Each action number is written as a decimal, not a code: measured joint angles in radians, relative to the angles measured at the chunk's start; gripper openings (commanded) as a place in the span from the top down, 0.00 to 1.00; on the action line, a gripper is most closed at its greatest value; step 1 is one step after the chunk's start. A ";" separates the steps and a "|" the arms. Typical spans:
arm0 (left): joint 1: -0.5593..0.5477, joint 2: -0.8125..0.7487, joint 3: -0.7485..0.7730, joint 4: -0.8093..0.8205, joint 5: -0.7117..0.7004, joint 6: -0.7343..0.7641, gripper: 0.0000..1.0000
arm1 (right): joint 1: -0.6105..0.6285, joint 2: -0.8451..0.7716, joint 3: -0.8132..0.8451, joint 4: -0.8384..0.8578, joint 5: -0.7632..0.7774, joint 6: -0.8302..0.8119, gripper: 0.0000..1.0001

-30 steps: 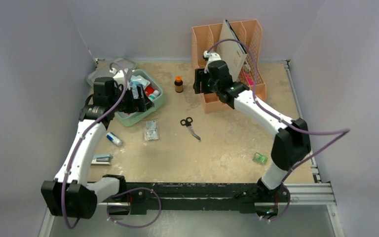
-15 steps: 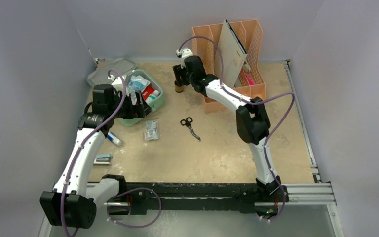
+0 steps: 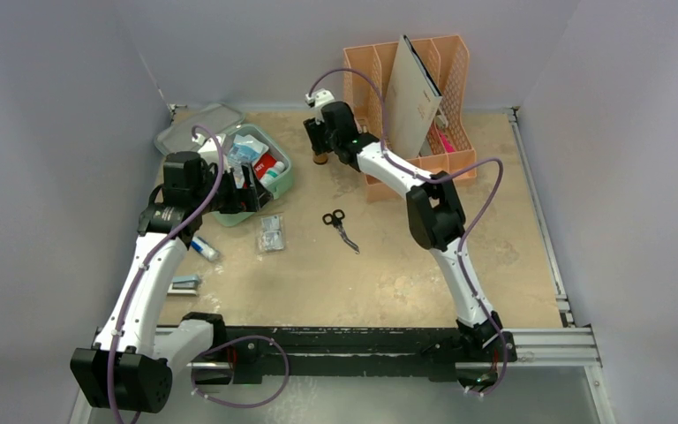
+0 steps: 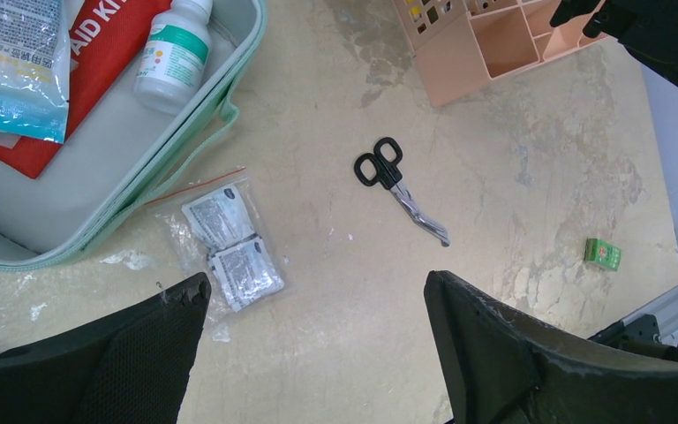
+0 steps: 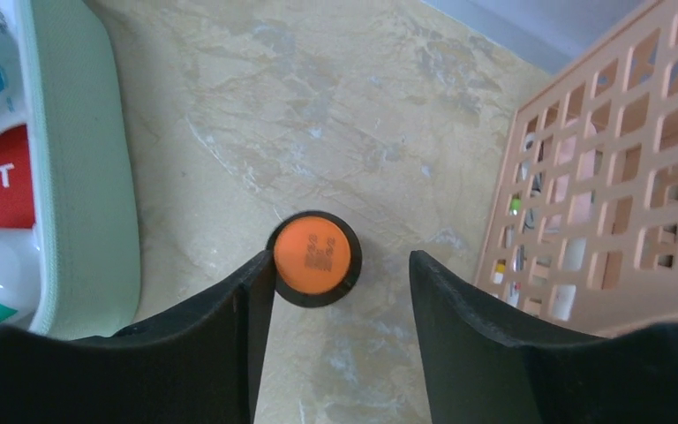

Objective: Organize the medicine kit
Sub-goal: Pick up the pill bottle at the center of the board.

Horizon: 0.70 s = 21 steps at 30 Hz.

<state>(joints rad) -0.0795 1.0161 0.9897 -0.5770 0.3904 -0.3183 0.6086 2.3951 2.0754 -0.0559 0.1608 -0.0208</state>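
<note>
Right gripper (image 5: 340, 261), jaws partly open, straddles the orange-capped bottle (image 5: 316, 258): one finger at its side, the other apart. Medicine kit (image 5: 88, 177) lies open left of the bottle; farther left, left gripper (image 4: 315, 283) gapes wide, empty.

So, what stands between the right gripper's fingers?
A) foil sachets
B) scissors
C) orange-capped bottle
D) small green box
C: the right wrist view shows the orange-capped bottle inside the right gripper, whose jaws stand open around it.
</note>
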 measured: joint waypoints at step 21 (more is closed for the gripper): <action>0.000 0.003 -0.006 0.008 0.010 0.007 0.18 | 0.000 -0.034 -0.006 -0.068 -0.074 0.061 0.89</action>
<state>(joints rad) -0.0795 1.0191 0.9833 -0.5694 0.4000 -0.3111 0.6086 2.3615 2.0697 -0.1238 0.0872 0.0402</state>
